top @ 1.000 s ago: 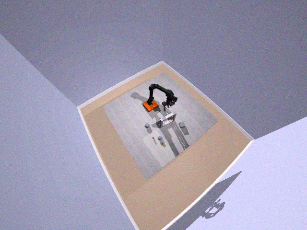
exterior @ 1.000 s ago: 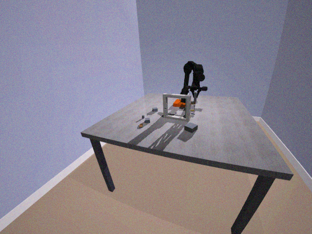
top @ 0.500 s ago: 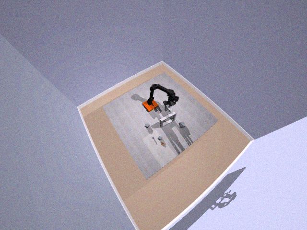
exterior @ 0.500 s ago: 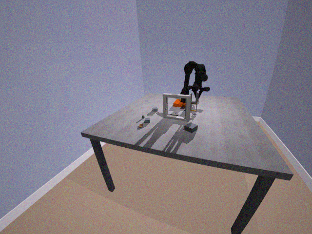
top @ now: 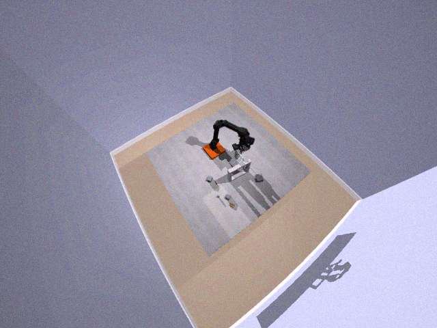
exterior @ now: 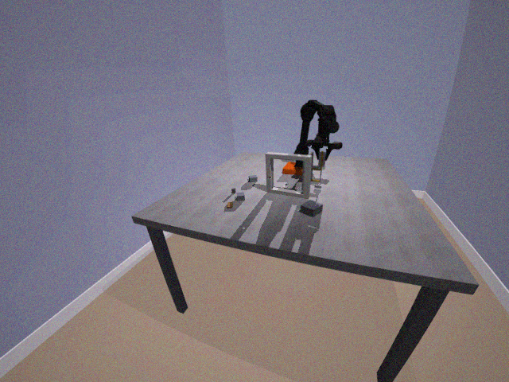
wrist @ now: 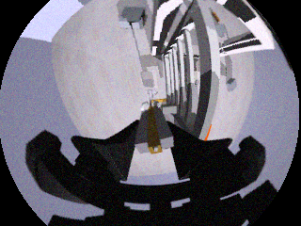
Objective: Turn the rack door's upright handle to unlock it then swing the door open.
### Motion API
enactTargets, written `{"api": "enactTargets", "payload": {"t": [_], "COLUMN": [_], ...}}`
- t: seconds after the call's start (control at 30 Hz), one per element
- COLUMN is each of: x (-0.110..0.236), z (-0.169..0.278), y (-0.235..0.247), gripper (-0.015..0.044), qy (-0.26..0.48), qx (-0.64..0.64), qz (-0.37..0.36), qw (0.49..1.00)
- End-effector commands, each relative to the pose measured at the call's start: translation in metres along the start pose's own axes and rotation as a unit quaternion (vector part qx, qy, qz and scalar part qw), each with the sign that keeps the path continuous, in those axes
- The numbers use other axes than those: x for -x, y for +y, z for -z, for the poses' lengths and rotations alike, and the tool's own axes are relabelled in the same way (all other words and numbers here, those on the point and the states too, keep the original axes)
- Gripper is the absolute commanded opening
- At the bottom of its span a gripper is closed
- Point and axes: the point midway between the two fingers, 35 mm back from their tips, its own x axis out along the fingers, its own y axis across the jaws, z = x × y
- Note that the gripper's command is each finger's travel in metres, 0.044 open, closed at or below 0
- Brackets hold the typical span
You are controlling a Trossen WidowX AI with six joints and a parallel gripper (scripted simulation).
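Note:
The rack frame stands upright on the table. The door is swung out toward the arm's side, seen nearly edge-on in the exterior view, roughly square to the frame; its exact angle cannot be told. The upright handle shows two grey halves with a yellow strip between them. My gripper points down with its fingers open on either side of the handle. Whether a finger still touches it cannot be told.
A dark block lies on the hinge side of the frame. Grey blocks, a small peg and an orange piece lie on the other side. The arm stands on an orange base.

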Motion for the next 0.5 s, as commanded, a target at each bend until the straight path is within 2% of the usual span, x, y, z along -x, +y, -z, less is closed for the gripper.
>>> {"api": "enactTargets", "payload": {"t": [0.0, 0.47], "x": [0.0, 0.018], "z": [0.0, -0.001], "y": [0.0, 0.001], "gripper": [0.0284, 0.0284], "qy": [-0.001, -0.009], "qx": [-0.003, -0.005], "qz": [0.001, -0.007], "qw": [1.0, 1.0]}}
